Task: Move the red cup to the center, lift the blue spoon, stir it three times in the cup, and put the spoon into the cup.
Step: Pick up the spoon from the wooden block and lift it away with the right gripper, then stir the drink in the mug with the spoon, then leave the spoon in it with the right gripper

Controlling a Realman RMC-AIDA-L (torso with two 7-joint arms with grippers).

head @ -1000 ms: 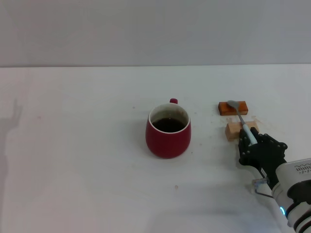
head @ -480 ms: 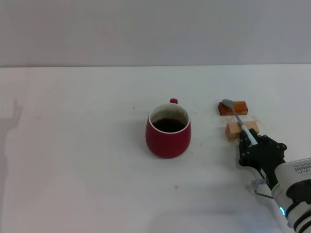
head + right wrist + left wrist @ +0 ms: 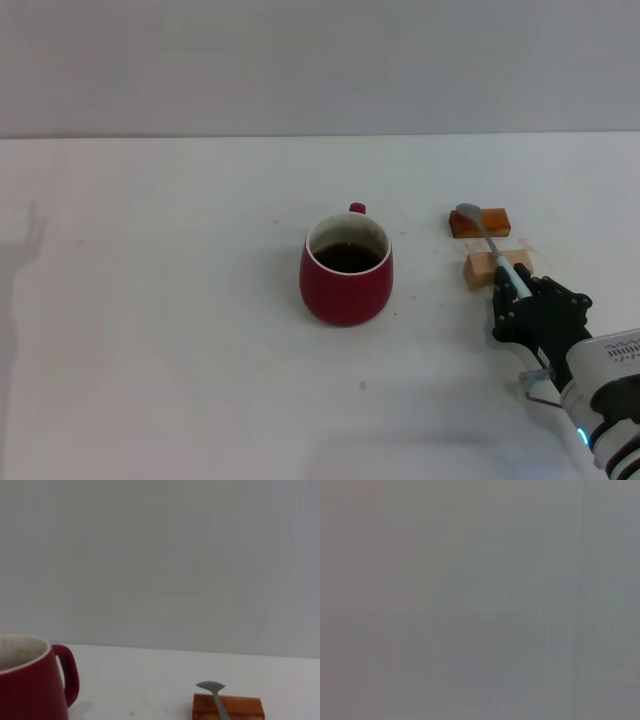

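The red cup [image 3: 346, 268] sits mid-table. To its right, the right gripper [image 3: 518, 296] is clamped on the blue spoon [image 3: 495, 249] handle, bowl just above the orange block [image 3: 480, 222]. Lift straight up, keeping the spoon level, before swinging left.

The head camera looks forward and down from above onto the white table [image 3: 180, 330], taking in the red cup [image 3: 346, 268] near the middle from well back, with a plain wall behind it. The right wrist camera sits low, near the table surface, facing level toward that wall, close to the red cup [image 3: 31, 680]; both views share the cup, the blue spoon [image 3: 492, 244] [image 3: 216, 696] and the orange block [image 3: 480, 222] [image 3: 227, 707]. The left wrist camera shows only a flat grey surface, with no cup.
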